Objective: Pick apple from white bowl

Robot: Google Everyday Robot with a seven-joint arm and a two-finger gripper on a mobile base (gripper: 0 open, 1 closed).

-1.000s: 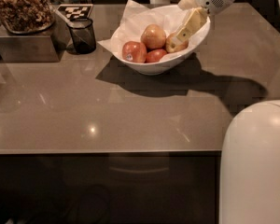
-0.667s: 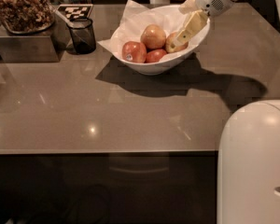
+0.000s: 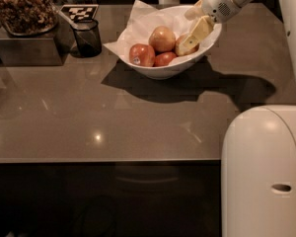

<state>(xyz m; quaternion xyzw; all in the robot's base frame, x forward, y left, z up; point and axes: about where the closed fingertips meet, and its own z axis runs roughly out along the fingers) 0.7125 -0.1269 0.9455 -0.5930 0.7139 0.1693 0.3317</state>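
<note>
The white bowl [image 3: 158, 72], lined with white paper, stands on the brown counter at the back centre. It holds several apples. The golden-yellow apple [image 3: 180, 45] lies at the bowl's right side, partly hidden. A larger pink-red apple [image 3: 162, 37] lies beside it, and a deep red apple with a sticker [image 3: 142, 55] is at the left. My gripper [image 3: 193, 37] reaches down from the upper right into the bowl, right against the yellow apple.
A small dark glass cup [image 3: 87, 37] stands left of the bowl. A grey box with a jar of brown snacks [image 3: 23, 14] is at the far left. A tag marker [image 3: 79, 11] lies behind the cup. My white arm [image 3: 264, 172] fills the lower right.
My gripper has moved slightly lower. The gripper stays in the bowl at the yellow apple, and the apples have not shifted.
</note>
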